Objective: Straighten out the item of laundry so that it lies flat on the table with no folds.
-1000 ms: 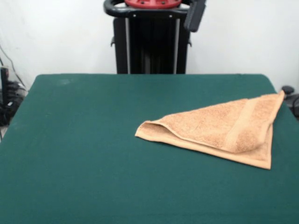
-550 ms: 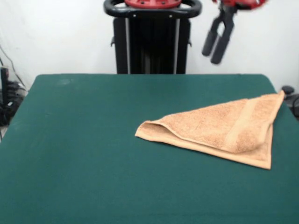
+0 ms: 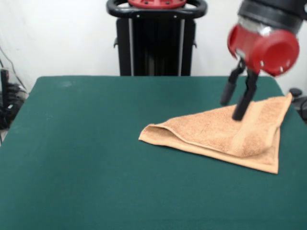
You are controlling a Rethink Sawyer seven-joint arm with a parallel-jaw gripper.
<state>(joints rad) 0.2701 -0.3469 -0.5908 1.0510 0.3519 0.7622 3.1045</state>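
Though broad and bare, dark green felt-covered worktop [image 3: 86, 158] carries only one thing. Toward its right side lies tan-orange terry-cloth towel [image 3: 220, 134], folded over into a triangle, one corner near the edge. Soft, light, limp by the look; likely best pinched at upper layer's free corner. Above it hangs black two-fingered tool [image 3: 236, 103], parted, holding nothing.
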